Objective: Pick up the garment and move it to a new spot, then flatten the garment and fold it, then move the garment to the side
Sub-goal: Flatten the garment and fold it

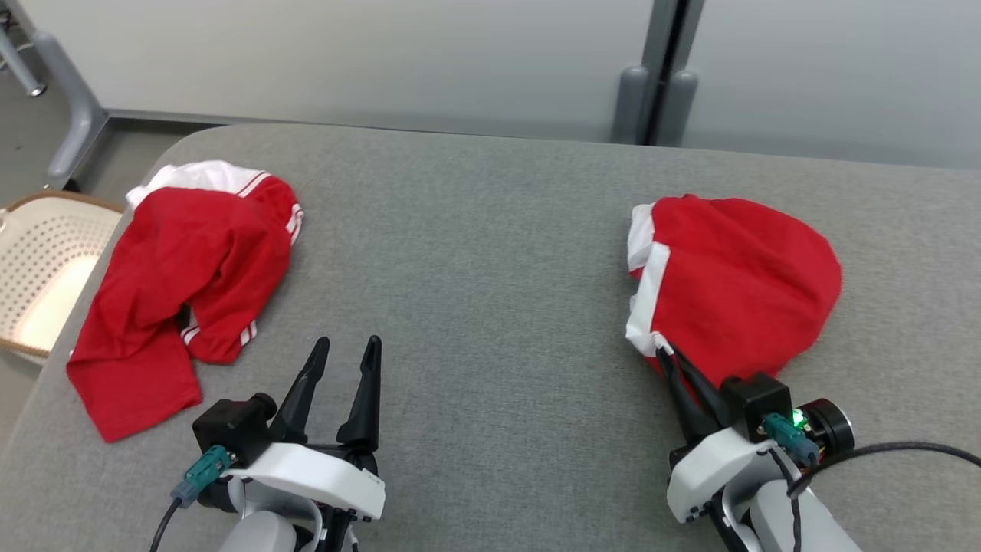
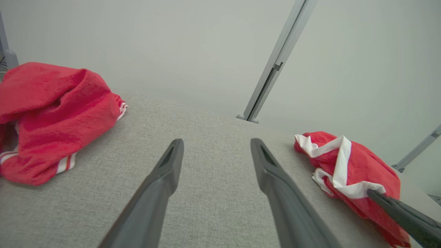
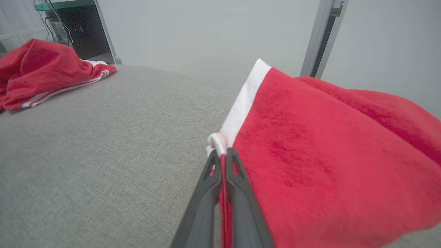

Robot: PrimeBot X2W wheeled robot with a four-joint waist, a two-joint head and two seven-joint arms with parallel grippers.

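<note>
One red garment pinched by right gripper, perhaps lifted, left gripper spread, empty

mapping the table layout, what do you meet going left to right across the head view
perforated basket → left red garment → left gripper → right red garment

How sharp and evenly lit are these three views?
Head view: crisp, even light, no glare on the table. Left wrist view: post slants from wide-angle skew. Right wrist view: garment sharp at the right gripper, far garment softer.
</note>
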